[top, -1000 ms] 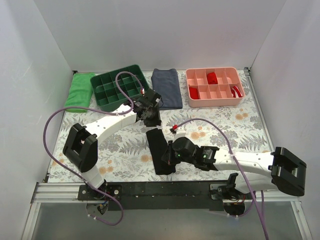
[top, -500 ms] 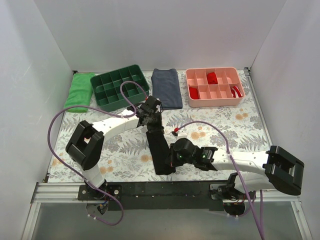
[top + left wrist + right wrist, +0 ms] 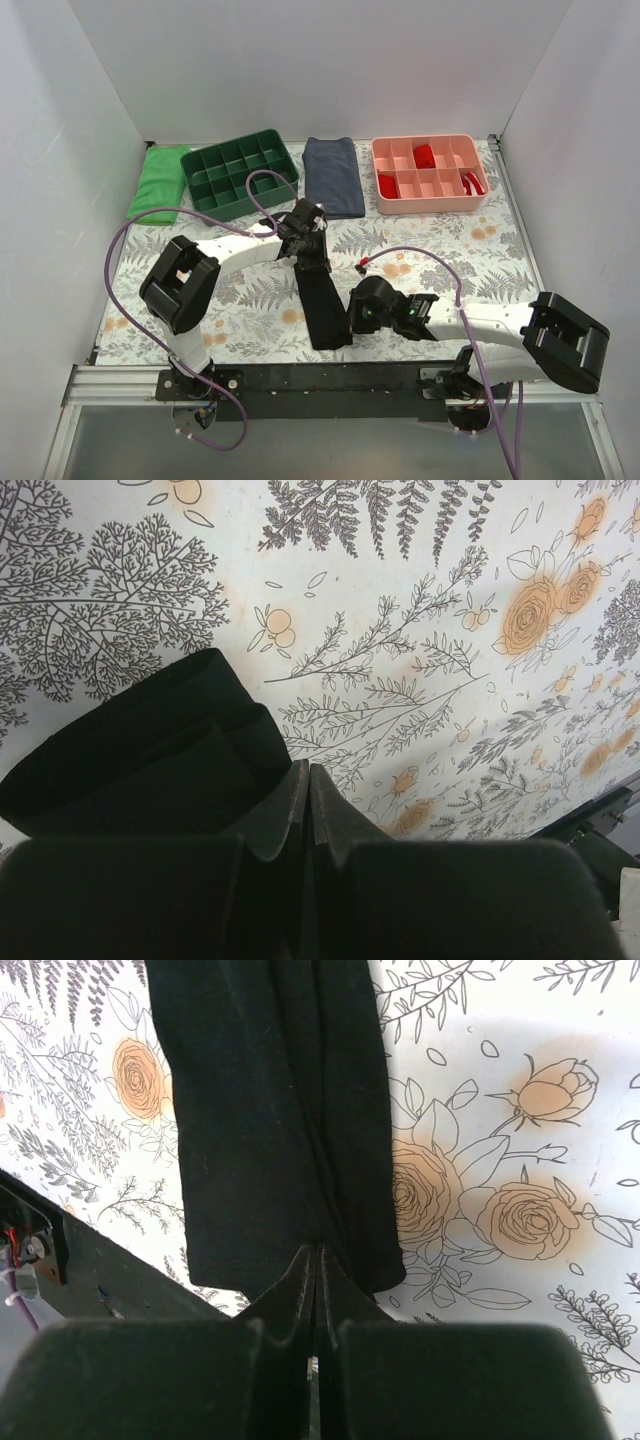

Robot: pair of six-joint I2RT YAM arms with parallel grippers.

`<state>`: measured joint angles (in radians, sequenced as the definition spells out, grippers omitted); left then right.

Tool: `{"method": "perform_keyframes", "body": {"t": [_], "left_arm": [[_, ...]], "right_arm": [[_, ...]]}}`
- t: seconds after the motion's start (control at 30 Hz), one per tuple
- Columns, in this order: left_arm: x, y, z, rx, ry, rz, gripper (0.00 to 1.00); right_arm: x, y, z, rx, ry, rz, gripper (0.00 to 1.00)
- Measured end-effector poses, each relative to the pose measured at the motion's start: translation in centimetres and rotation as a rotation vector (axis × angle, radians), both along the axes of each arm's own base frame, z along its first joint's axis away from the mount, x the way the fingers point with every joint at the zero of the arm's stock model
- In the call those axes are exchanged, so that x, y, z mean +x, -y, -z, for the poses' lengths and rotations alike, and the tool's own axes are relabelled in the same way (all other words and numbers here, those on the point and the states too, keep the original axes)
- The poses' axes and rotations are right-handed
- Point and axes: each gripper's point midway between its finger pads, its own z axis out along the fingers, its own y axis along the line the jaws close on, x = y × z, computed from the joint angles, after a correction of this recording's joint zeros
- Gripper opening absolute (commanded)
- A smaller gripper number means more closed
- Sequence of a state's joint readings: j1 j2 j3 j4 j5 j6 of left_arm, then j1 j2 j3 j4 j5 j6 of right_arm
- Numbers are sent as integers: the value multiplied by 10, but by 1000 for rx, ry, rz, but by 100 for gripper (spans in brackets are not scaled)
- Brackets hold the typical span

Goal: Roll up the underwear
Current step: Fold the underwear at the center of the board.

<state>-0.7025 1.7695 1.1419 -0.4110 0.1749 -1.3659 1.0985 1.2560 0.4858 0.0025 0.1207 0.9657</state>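
The underwear lies as a long, narrow black strip running from mid-table toward the near edge. My left gripper is at the strip's far end. In the left wrist view that gripper is shut, and the folded-over end of the underwear sits just left of its tips. My right gripper is beside the strip's near end. In the right wrist view it is shut, its tips resting on the underwear close to the near hem.
A green compartment tray, a folded navy-grey cloth and a pink tray holding red rolled garments line the back. A green cloth lies at the far left. A black rail runs along the near edge.
My left gripper has come down toward the near side onto the strip's far end and has shut. My right arm has shifted slightly to the right, still shut.
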Motion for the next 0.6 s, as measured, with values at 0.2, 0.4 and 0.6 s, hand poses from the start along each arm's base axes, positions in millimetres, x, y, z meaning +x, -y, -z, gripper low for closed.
{"method": "perform_keyframes", "body": {"t": [0.2,0.4,0.6], "left_arm": [[6,4,0,-13,26,8,6],[13,6,-19,-32,84,16,15],[22,3,-74,-91,222,-10,23]], "right_arm": [[-1,-4,9,-14,-40,-12,1],[0,-12,9,-15,-57,-27,1],[0,-11,6,-16,-39,-44,4]]}}
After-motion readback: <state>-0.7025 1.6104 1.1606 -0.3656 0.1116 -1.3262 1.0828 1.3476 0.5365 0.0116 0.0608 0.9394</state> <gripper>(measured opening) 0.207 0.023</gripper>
